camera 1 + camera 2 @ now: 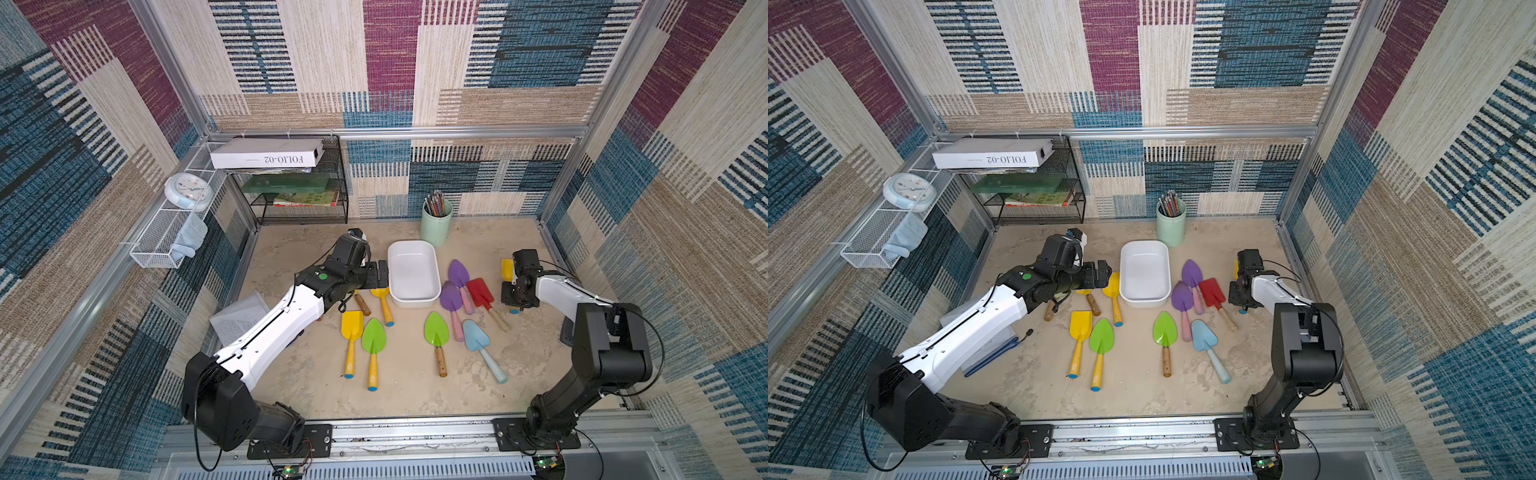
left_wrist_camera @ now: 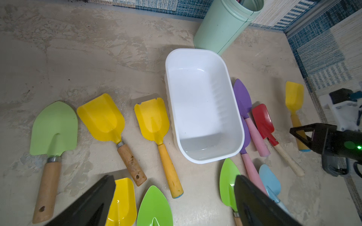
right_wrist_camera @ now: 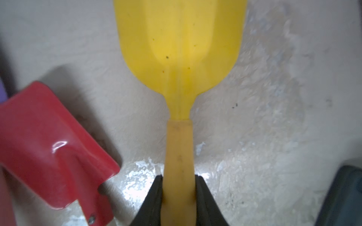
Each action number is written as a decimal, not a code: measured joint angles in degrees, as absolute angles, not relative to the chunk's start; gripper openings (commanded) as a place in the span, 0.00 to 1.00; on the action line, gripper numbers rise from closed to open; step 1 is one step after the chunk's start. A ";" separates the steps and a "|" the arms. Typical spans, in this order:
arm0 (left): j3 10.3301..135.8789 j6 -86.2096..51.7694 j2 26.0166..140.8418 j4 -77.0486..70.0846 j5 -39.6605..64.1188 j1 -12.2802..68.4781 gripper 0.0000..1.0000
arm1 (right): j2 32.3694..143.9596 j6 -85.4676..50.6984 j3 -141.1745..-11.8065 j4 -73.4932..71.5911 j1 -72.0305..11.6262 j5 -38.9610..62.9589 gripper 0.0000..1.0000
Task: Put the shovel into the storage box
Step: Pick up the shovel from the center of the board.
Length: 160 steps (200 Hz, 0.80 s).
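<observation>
The storage box (image 1: 413, 272) sits mid-table (image 1: 415, 395), shovels (image 1: 436, 328) left, right and before it, pencil cup (image 1: 435, 228) behind.

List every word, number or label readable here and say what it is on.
"FOLIO-02": on the side of the white box atop the black wire shelf, upside down in both top views.
Numerals on the clock: too small to read.
Covers of the books in the shelf: blurred.
Print on the paper sheet by the left wall: too small.

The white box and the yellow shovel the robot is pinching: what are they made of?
The storage box looks like glossy white plastic: smooth moulded walls with soft reflections. The yellow shovel in the right end effector has a smooth, one-colour blade, painted metal or plastic, I can't tell; its handle looks duller, maybe painted wood.
</observation>
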<state>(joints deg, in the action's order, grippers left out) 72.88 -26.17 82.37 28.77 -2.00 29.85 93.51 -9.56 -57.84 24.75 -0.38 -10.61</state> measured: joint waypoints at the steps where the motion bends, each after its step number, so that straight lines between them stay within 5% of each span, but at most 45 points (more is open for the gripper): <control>1: 72.95 -26.20 82.41 28.75 -1.83 29.87 0.99 | 93.38 -9.56 -57.89 24.80 -0.38 -10.63 0.00; 75: 80.42 -26.70 89.73 26.26 5.87 30.13 0.99 | 79.59 -5.23 -59.13 27.31 -3.16 -5.13 0.00; 160: 88.29 -29.61 101.16 18.37 15.38 34.46 0.99 | 74.98 -1.76 -59.35 27.94 -18.94 1.87 0.00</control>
